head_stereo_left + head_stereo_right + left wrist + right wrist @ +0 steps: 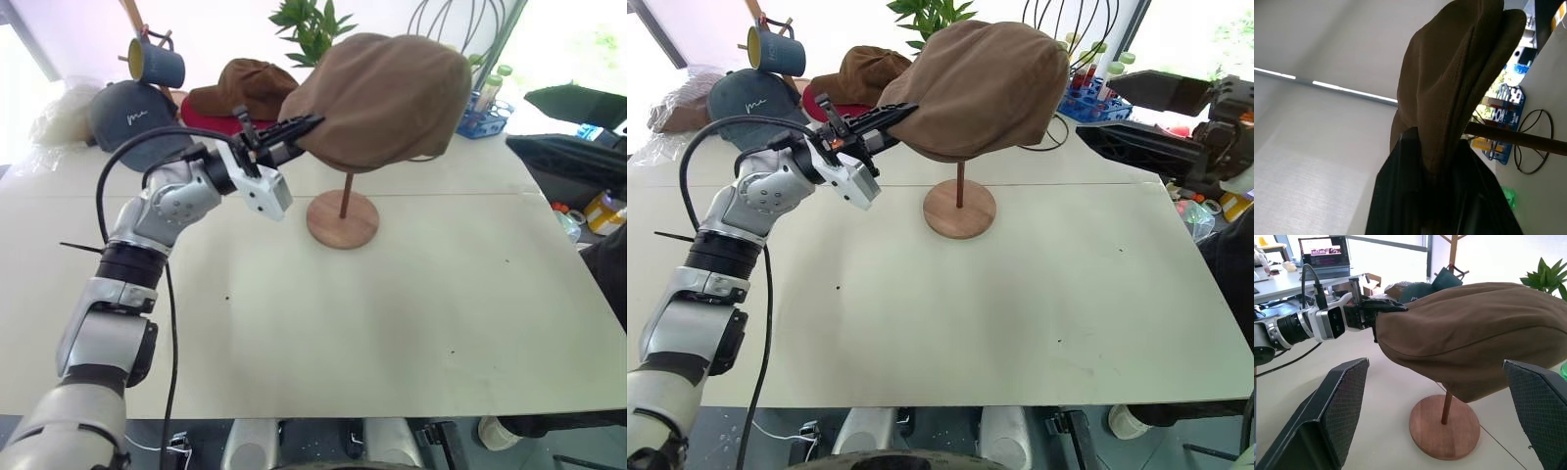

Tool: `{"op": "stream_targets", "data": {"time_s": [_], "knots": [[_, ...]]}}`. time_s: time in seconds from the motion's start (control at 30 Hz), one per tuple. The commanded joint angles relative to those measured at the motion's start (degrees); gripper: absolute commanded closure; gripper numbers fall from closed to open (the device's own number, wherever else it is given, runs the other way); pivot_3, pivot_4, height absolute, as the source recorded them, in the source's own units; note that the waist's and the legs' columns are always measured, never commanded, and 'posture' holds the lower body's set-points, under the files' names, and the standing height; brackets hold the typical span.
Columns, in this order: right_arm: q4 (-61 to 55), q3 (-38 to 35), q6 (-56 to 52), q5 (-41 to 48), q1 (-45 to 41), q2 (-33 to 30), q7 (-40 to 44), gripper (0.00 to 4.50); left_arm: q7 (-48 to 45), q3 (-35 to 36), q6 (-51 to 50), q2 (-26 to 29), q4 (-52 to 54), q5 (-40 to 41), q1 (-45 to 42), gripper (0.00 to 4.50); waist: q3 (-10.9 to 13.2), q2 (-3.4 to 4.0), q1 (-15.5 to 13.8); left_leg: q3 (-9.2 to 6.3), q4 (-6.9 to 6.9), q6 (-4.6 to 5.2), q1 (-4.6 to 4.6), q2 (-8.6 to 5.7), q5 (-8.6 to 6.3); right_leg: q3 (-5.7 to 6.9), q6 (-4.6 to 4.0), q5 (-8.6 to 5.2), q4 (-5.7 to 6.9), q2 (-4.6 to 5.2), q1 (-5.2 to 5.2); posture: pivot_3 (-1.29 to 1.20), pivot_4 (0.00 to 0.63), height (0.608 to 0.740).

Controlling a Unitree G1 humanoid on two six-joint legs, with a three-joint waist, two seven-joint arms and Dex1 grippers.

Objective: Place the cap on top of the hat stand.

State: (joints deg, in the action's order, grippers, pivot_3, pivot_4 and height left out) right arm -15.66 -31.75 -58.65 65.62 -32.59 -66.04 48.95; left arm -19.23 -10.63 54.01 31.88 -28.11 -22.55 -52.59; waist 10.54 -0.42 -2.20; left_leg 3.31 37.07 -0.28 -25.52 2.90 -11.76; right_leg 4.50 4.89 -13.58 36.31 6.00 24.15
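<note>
The cap [387,98] sits draped over the top of the hat stand [343,217], covering the upper disc entirely so that just the thin pole and the round base show beneath it. It leans a little toward the robot's left, where the left gripper [306,125] has its black fingers on either side of the cap's edge. The left wrist view shows fabric running between those fingers, but I cannot tell whether they pinch it or have just let go. The right gripper [1444,401] stands wide, its two padded fingers well apart off to the right of the cap and base, touching nothing.

The step in hand looks like the release. To do it well, the left fingers should part fully before the arm draws back, and draw back along the line of the rim, not upward, so the fabric is not dragged and the cap not tipped off its small disc. The cap overhangs the disc all round, so a light tug could shift it.

For room: the table [392,323] in front of the stand is bare and broad. Behind the left arm lie a navy cap [132,116], a darker brown cap [245,86] and a hanging mug [157,61], so retreat should come toward the robot, not backward over them.
</note>
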Motion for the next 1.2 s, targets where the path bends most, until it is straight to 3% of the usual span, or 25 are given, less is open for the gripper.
{"op": "stream_targets", "data": {"time_s": [0.03, 0.13, 0.17, 0.33, 0.57, 0.7, 0.8, 0.93, 1.0, 1.2], "knots": [[-1.13, -0.55, 1.45, 0.49, -0.37, 0.26, 0.03, 0.00, -1.23, 0.39, -0.01, 0.67, 1.32, 3.28, -1.04, 1.81, 0.00, 0.00, 0.00, 0.00, 0.00, 0.00, 0.00, 0.00, 0.00, 0.00, 0.00, 0.00, 0.00, 0.00, 0.00, 0.00, 0.150, 0.740], [-1.40, 0.02, 1.98, 0.12, -0.07, 0.42, 0.18, 0.00, -2.86, 1.10, -1.12, 1.49, 2.73, 5.48, 0.06, 0.32, 0.00, 0.00, 0.01, 0.00, 0.00, 0.00, 0.00, 0.00, 0.00, 0.00, 0.00, 0.00, 0.00, 0.00, 0.00, 0.00, 0.150, 0.740], [-1.80, 0.49, 2.40, -0.38, 0.31, 0.46, 0.41, 0.00, -4.49, 1.30, -1.70, 2.45, 4.11, 7.85, 1.20, 0.08, 0.00, 0.00, 0.06, 0.00, 0.00, 0.00, 0.00, 0.00, 0.00, 0.00, 0.00, 0.00, 0.00, 0.00, 0.00, 0.00, 0.150, 0.740], [-4.64, 3.25, 6.63, -5.97, 3.73, -0.21, 2.24, 0.00, -11.26, 2.67, -7.28, 6.60, 12.44, 17.47, 6.28, 0.08, -0.01, 0.01, 0.12, -0.01, -0.01, 0.00, 0.02, 0.05, 0.00, -0.01, 0.00, 0.00, 0.02, -0.04, 0.00, 0.00, 0.150, 0.740], [-12.04, 8.91, 19.19, -21.18, 10.83, -1.60, 5.43, 0.00, -19.78, 8.34, -23.21, 15.51, 28.18, 30.81, 15.16, 0.08, -0.01, 0.02, 0.12, -0.02, 0.02, 0.00, 0.02, 0.05, 0.00, -0.04, -0.02, -0.01, 0.02, -0.06, 0.01, 0.00, 0.150, 0.740], [-17.35, 11.56, 27.21, -28.79, 14.14, -0.54, 5.91, 0.00, -26.77, 12.48, -42.90, 22.48, 36.79, 43.54, 19.11, 0.08, 0.00, 0.03, 0.13, -0.03, 0.04, -0.01, 0.02, 0.05, -0.01, -0.05, -0.03, -0.02, 0.01, -0.07, -0.01, 0.00, 0.150, 0.740], [-20.45, 14.14, 32.89, -34.11, 13.17, 1.99, 2.92, 0.00, -30.23, 16.92, -63.76, 29.08, 42.20, 58.04, 20.20, 0.08, 0.01, 0.02, 0.40, -0.05, 0.03, -0.01, 0.03, 0.07, -0.01, -0.08, -0.03, -0.02, 0.01, -0.10, 0.01, 0.00, 0.150, 0.740], [-20.26, 20.29, 47.54, -48.86, 11.57, 6.10, -1.81, 0.00, -34.90, 21.97, -88.63, 35.34, 41.65, 79.26, 16.92, 0.08, 0.03, 0.03, 1.11, -0.12, 0.03, -0.04, 0.04, 0.08, -0.01, -0.08, -0.12, -0.23, 0.00, -0.15, 0.01, 0.00, 0.150, 0.740], [-18.38, 23.26, 55.16, -56.46, 11.59, 8.75, -4.92, 0.00, -36.90, 22.88, -96.21, 36.48, 39.00, 84.83, 14.13, 0.08, 0.03, 0.01, 1.35, -0.15, 0.04, -0.04, 0.04, 0.06, -0.01, -0.08, -0.12, -0.24, -0.02, -0.14, -0.03, 0.00, 0.150, 0.740], [-9.90, 32.87, 74.66, -79.05, 10.36, 16.02, -15.79, 0.00, -46.84, 21.32, -105.76, 38.66, 31.10, 85.29, 8.08, 0.08, 0.03, 0.01, 1.81, -0.13, 0.02, -0.09, 0.06, 0.05, 0.03, -0.08, -0.12, -0.20, 0.04, -0.19, 0.02, 0.00, 0.150, 0.740]]}}
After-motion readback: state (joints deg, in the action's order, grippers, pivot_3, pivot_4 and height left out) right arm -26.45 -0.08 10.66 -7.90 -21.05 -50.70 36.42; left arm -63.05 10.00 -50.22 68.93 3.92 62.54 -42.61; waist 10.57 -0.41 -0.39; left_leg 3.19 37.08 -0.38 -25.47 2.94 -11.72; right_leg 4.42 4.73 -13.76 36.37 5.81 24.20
